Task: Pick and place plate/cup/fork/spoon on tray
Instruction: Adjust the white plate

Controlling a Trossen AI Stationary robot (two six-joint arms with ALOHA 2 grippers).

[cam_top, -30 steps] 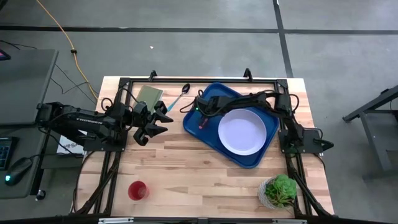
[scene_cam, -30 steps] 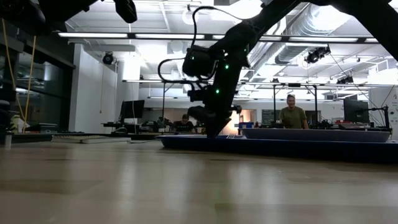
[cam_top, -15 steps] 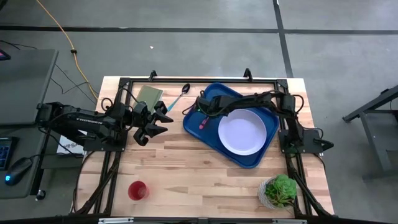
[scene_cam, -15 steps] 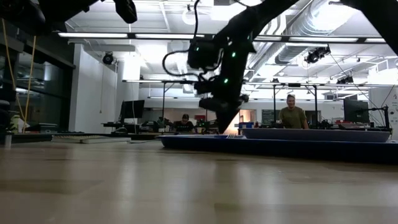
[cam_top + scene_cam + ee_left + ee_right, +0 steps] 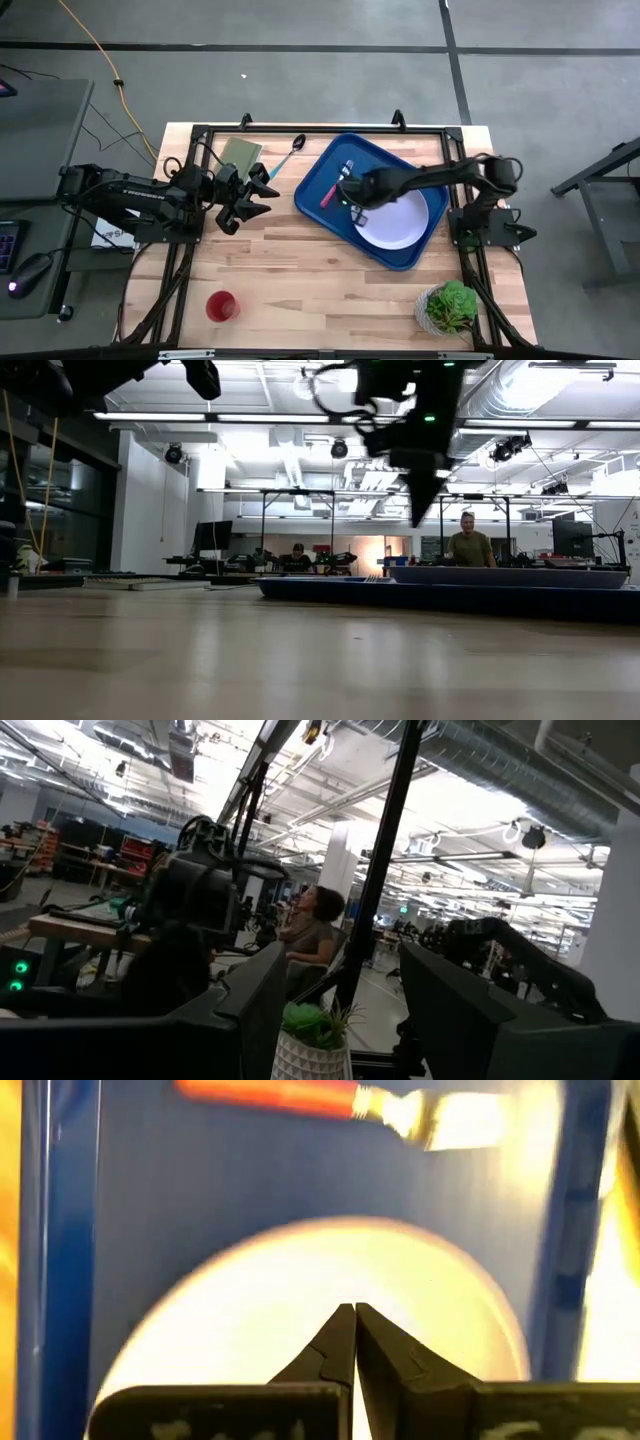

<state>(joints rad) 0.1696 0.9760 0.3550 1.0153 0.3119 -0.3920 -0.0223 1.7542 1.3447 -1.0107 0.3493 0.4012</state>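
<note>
The blue tray [image 5: 372, 160] lies at the table's far right. The pale plate [image 5: 395, 218] rests in it. The fork [image 5: 335, 184] lies flat on the tray floor left of the plate, its pink handle toward the near side; it also shows in the right wrist view [image 5: 300, 1096]. The spoon [image 5: 286, 156] lies on the table left of the tray. The red cup [image 5: 222, 305] stands near the front left. My right gripper [image 5: 352, 197] is shut and empty above the plate's left edge [image 5: 300, 1300]. My left gripper [image 5: 262, 197] hovers open and empty left of the tray.
An olive-green rectangle [image 5: 240, 152] lies at the far left beside the spoon. A potted plant [image 5: 450, 306] stands at the near right corner. Bare wood lies between the cup and the tray. People show in the room behind the table [image 5: 470, 545].
My right gripper has risen from the tray's far-left part and gone toward the table's right and near side, over the plate's left edge. The fork, partly covered by it before, now lies in full view on the tray.
</note>
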